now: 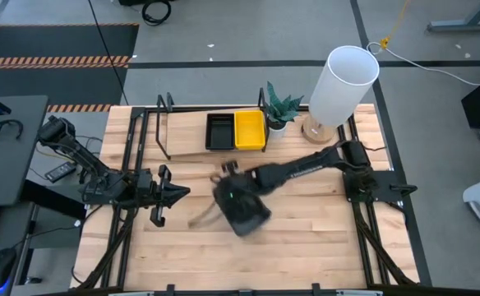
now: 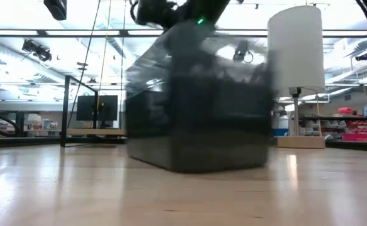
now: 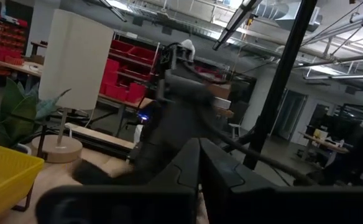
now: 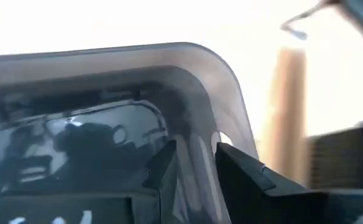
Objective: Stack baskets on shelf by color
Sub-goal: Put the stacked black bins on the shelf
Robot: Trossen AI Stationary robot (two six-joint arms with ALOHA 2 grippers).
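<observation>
Step in hand, as I read it: lowering a grey basket (image 1: 242,210) onto the tabletop in front of the shelf (image 1: 191,144). Right claw (image 4: 194,165) is clamped on the basket's rim, one finger inside the wall, one outside, per the right wrist view. In the low view the basket (image 2: 199,100) looks tilted, one side clear of the tabletop (image 2: 171,194), the other low enough that contact can't be ruled out. From above it sits in front of the shelf, well apart from it, nearer the tabletop's middle.

On the shelf: a black basket (image 1: 219,131) and a yellow basket (image 1: 250,130), side by side, touching or nearly so. Plant (image 1: 279,111) is just beside the yellow one, on the side away from the black; lamp (image 1: 339,86) is further out past the plant.

Left claw (image 1: 170,195) waits in front of the shelf's other end, fingers nearly closed, nothing in them.

Next move, my guess: set the grey basket down on the tabletop, in front of the shelf. Needs leveling first.

Hard to make out:
- Grey basket is blurred in the top and low views; can't tell if it's one basket or several nested.
- Whether the black or yellow ones are singles or stacks: can't tell.
- Other baskets aren't visible.
</observation>
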